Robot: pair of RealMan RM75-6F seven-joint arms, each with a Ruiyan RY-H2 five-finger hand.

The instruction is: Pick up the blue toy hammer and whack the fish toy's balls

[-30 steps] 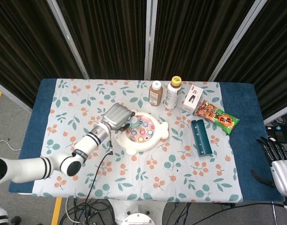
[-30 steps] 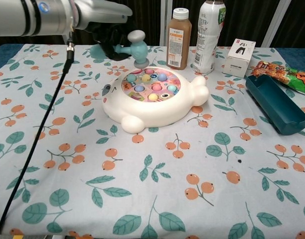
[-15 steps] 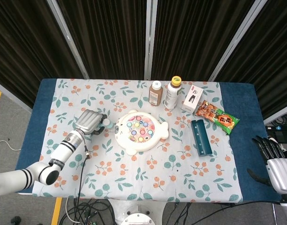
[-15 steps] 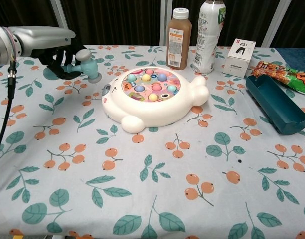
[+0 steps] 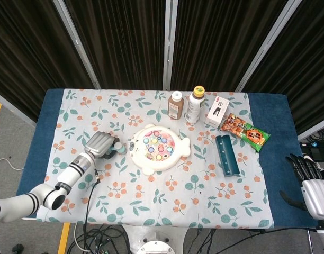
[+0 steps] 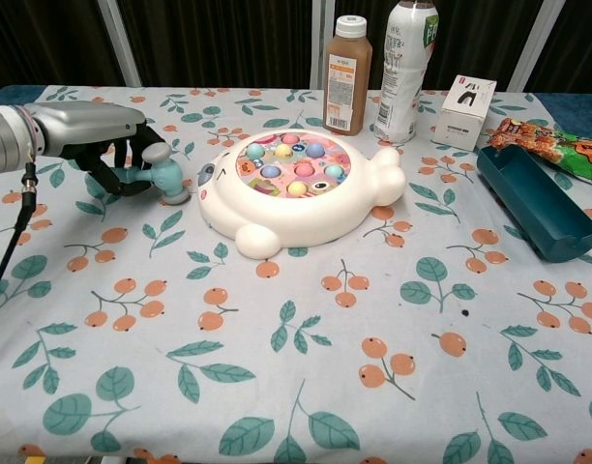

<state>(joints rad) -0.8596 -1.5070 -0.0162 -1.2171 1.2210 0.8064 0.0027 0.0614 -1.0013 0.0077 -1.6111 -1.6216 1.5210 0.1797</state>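
Fingers of my left hand [image 6: 103,145] clamp the blue plastic toy hammer [image 6: 159,174], head low beside the white fish-shaped toy [image 6: 301,198]; its coloured balls [image 6: 294,159] lie rightward.

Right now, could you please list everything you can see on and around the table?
Fish toy: one, white with coloured balls, table centre.
Toy hammer: one, light blue, left of the fish toy, head down by the cloth.
Bottles: two, brown and white, at the back.
Box: one, white, right of the bottles.
Snack packet: one, orange and green, far right.
Tray: one, dark teal, right side.
Tablecloth: one, white, orange-fruit print.
Left hand: holds the hammer.
Right hand: off the table's right edge, holds nothing.
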